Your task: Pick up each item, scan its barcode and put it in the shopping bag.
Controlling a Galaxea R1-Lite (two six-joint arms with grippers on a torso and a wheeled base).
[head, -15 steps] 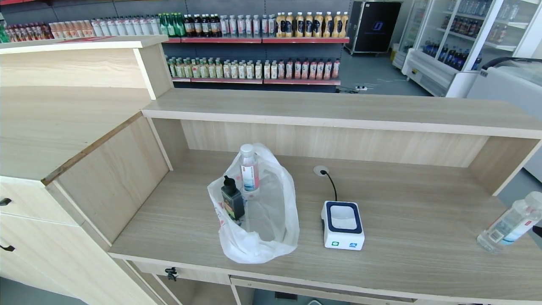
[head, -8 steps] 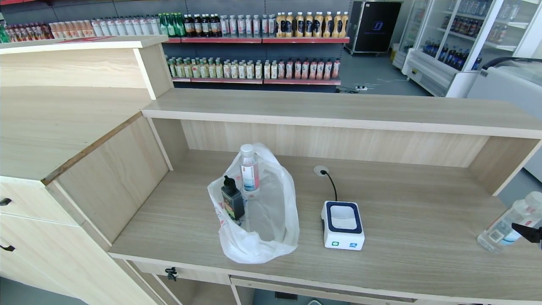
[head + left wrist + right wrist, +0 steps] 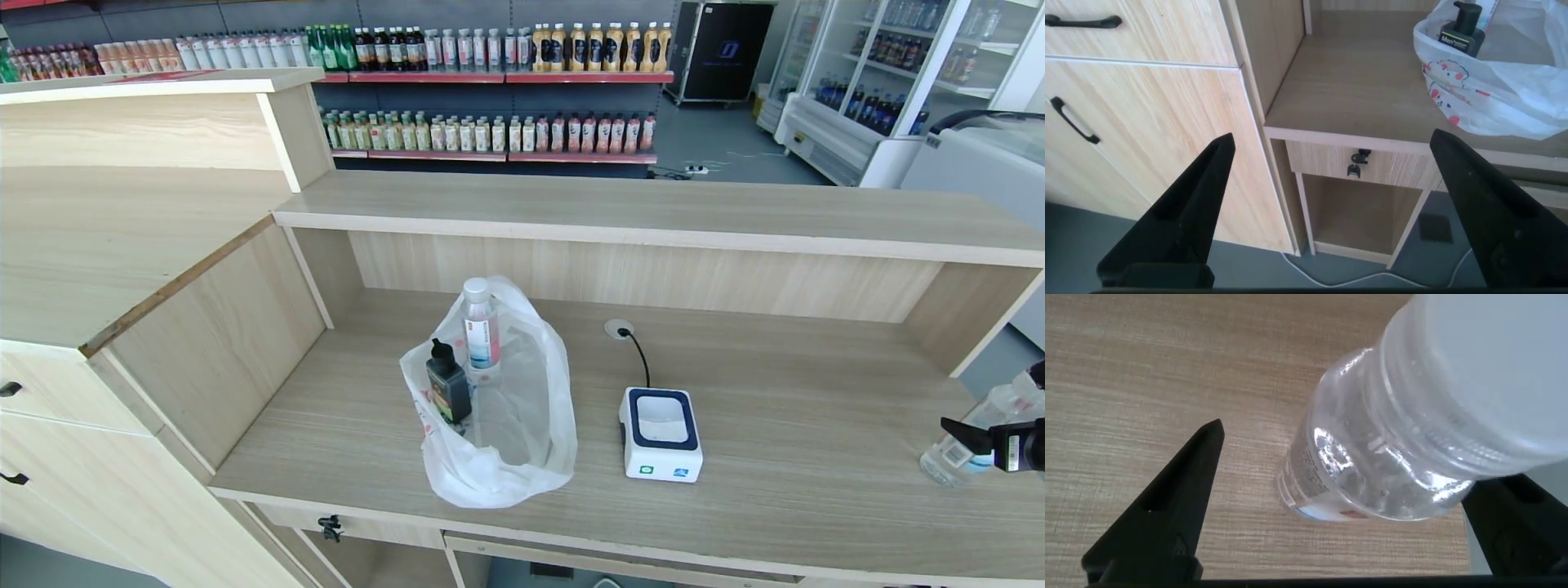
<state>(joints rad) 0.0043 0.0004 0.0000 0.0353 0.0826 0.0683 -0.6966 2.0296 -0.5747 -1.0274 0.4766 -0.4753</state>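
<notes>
A clear water bottle (image 3: 951, 456) with a white cap stands at the far right of the wooden counter (image 3: 775, 392). My right gripper (image 3: 990, 408) is open around its upper part. In the right wrist view the bottle (image 3: 1372, 474) sits between the two spread fingers (image 3: 1167, 514) of the gripper (image 3: 1347, 457), cap closest to the camera. A white shopping bag (image 3: 490, 425) stands mid-counter, holding a dark bottle (image 3: 447, 384) and a clear bottle (image 3: 480, 331). The white and blue scanner (image 3: 660, 433) lies to its right. My left gripper (image 3: 1327, 143) hangs open and empty below the counter's left front corner.
A raised shelf (image 3: 653, 212) runs along the back of the counter, with side walls at both ends. The scanner's cable (image 3: 638, 355) leads to a hole in the counter. Cabinet doors (image 3: 1135, 131) and a small lock (image 3: 1355, 159) lie near the left gripper.
My right gripper has come in from the right edge and now straddles the clear bottle at the far right. Bag, scanner and bottle have not moved.
</notes>
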